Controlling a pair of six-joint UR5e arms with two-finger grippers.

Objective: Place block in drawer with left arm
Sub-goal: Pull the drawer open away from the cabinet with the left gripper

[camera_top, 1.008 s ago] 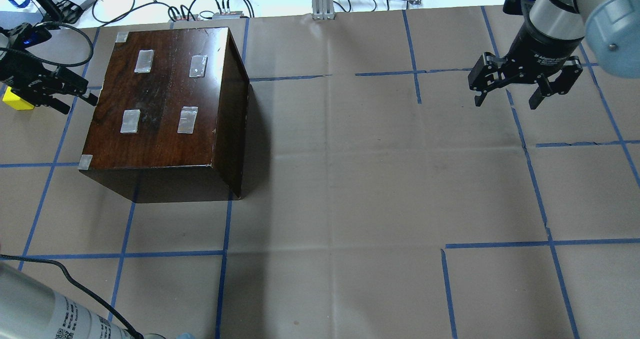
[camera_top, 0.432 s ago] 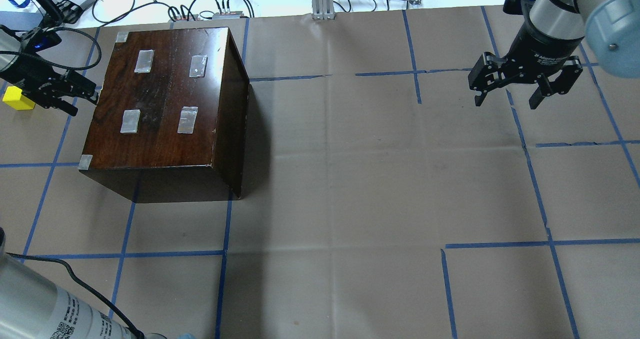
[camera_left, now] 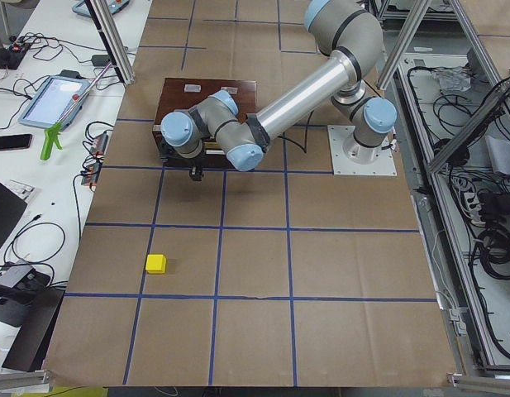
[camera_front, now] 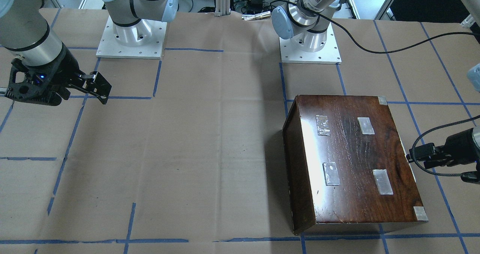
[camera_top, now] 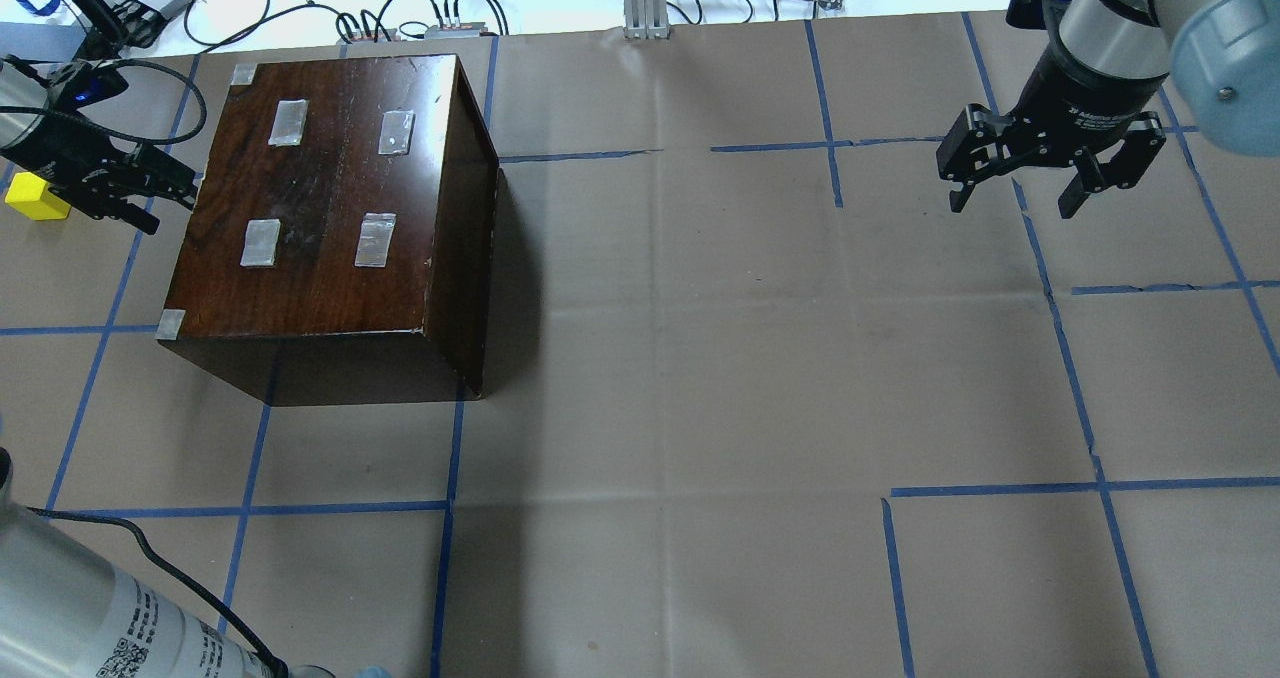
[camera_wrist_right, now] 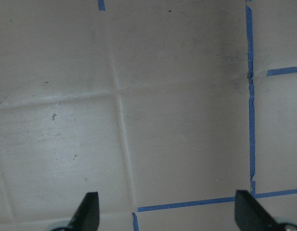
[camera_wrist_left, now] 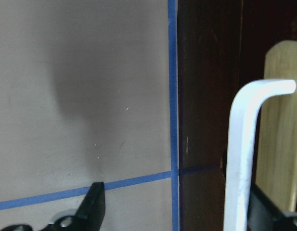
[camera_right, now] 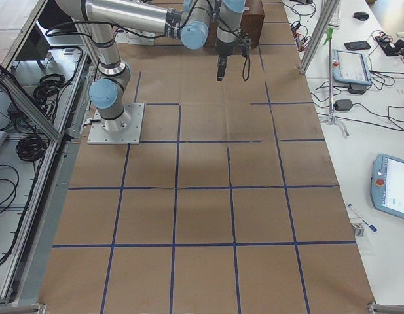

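Jaws apart on both: left gripper [camera_top: 172,203] at the white drawer handle [camera_wrist_left: 242,159], right gripper [camera_top: 1013,206] hovering, yellow block [camera_top: 37,198] ungrasped.

Seen from overhead, the left claw [camera_top: 165,206] sits low at ten o'clock, its wrist upright and its fingers [camera_wrist_left: 95,206] pointing mostly down, spread wide. The left arm [camera_left: 308,95] stretches long from its base. The right claw [camera_top: 1012,203] hangs at two o'clock, pointing down, fingers [camera_wrist_right: 88,209] wide apart.
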